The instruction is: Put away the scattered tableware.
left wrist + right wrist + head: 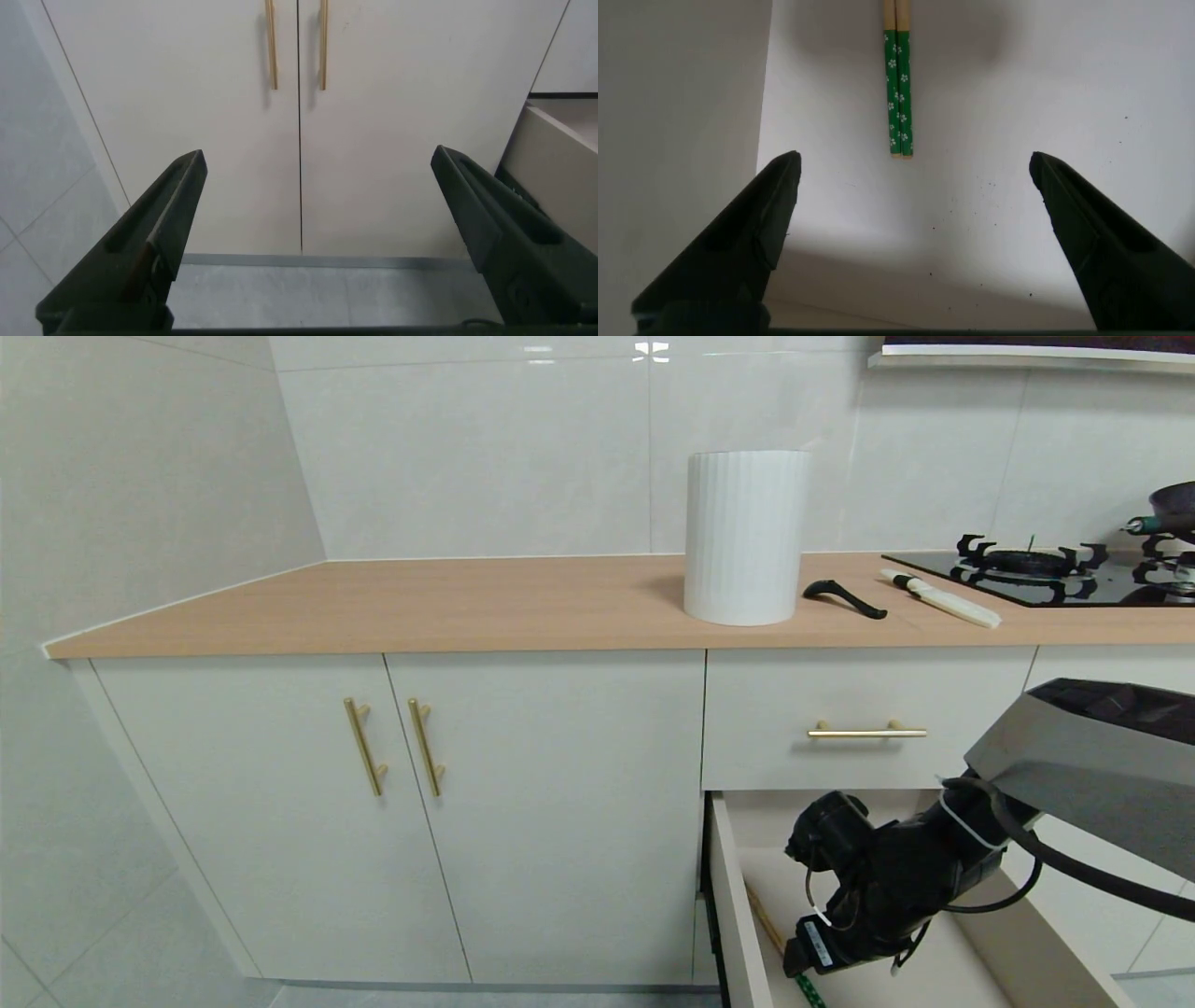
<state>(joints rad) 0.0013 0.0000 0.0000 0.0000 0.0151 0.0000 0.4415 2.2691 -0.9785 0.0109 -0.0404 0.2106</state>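
My right pincer [912, 173] hangs, jaws apart, over green-tipped wooden chopsticks [898, 84] seemingly stowed in the open white drawer [738, 896] at five o'clock.

Lower right of frame: bottom drawer [738, 896] stood open, right arm [896, 877] was over it, angled down into it. Chopsticks [767, 922] lay inside near the drawer's left wall, partly hidden by the arm. Top drawer [840, 691] above it was shut. On the counter [420, 602], a white ribbed canister [745, 537] stood upright right of centre. A black-handled utensil [845, 597] lay just right of it, then a white-handled utensil [943, 599] near the stove [1036, 574]. Cabinet doors [401, 803] left of centre were closed.
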